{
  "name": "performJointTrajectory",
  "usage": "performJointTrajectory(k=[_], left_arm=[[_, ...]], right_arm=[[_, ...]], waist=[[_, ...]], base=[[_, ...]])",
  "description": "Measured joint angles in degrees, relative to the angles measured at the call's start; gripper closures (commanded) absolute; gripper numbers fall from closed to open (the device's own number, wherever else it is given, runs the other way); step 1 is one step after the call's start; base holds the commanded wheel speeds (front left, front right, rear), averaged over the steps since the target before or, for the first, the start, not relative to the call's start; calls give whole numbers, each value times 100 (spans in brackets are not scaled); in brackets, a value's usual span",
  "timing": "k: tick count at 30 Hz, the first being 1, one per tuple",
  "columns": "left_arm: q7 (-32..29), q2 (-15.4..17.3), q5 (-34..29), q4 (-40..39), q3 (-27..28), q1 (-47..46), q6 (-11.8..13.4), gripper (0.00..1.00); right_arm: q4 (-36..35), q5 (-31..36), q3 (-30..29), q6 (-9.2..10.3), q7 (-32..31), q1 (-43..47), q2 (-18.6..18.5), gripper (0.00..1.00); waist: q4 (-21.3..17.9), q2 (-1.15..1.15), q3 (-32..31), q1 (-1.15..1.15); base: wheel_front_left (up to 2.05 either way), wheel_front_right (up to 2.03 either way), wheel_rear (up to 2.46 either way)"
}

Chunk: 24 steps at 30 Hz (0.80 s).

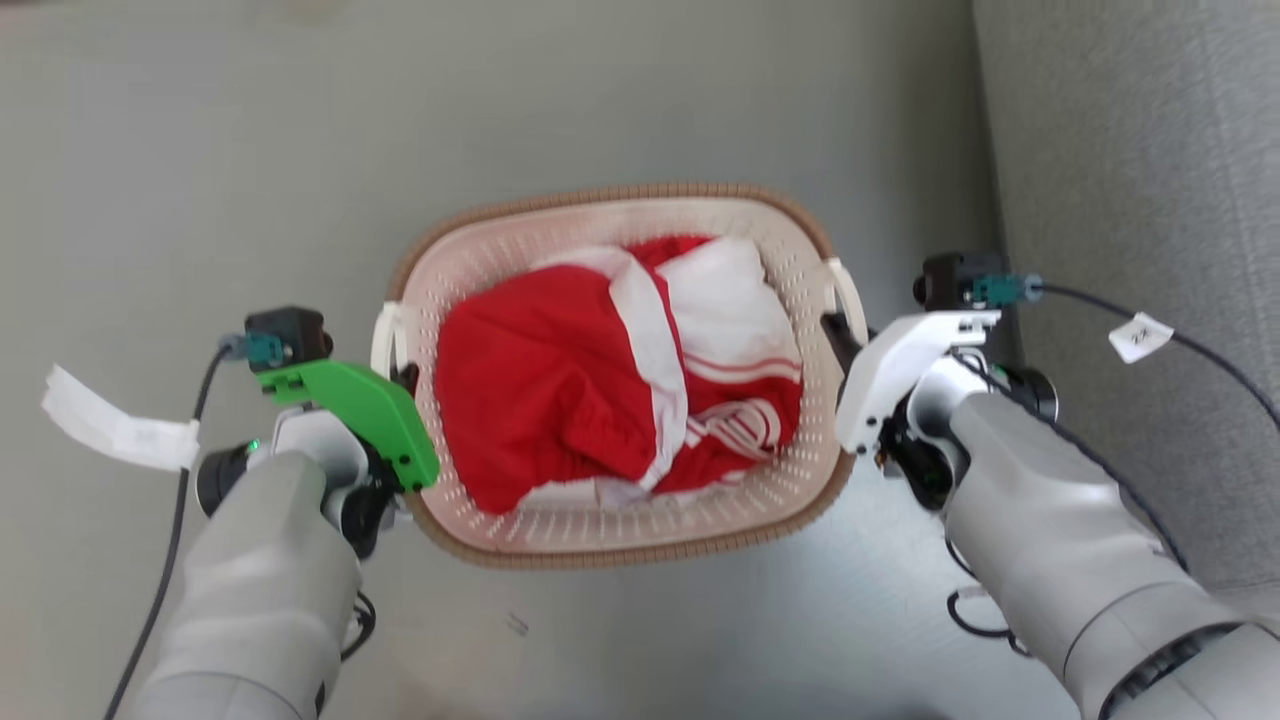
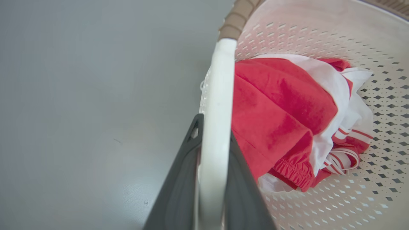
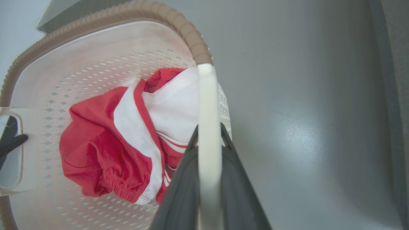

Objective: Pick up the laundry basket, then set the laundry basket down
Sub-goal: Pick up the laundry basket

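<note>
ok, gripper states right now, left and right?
Left gripper: jaws shut on the laundry basket at its left handle.
Right gripper: jaws shut on its right handle.

The laundry basket (image 1: 600, 548) is in the middle, over the floor (image 1: 200, 150); whether it touches the floor, I cannot tell. The clothes (image 1: 600, 400) lie inside the basket, heaped on its bottom, across most of its width. At the left side of the basket is the left handle (image 1: 385, 340), and the left end effector (image 1: 402, 372) is closed on it, one finger at each side of the handle. At the right side of the basket, the right end effector (image 1: 838, 335) grips the right handle (image 1: 848, 290) in the same way. Further right of the basket, apart from it, stands a piece of upholstered furniture (image 1: 1130, 150).
</note>
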<state>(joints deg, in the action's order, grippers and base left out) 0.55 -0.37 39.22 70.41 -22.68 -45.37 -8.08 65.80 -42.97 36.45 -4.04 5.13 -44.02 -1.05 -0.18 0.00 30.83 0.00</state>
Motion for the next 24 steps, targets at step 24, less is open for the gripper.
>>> performJointTrajectory(k=[24], left_arm=[[-458,-89,280,192,-74,1049,-7,100]], right_arm=[[332,-408,133,-153,-417,1034,105,100]], waist=[[35,0,-1558,0]], base=[[0,0,0]])
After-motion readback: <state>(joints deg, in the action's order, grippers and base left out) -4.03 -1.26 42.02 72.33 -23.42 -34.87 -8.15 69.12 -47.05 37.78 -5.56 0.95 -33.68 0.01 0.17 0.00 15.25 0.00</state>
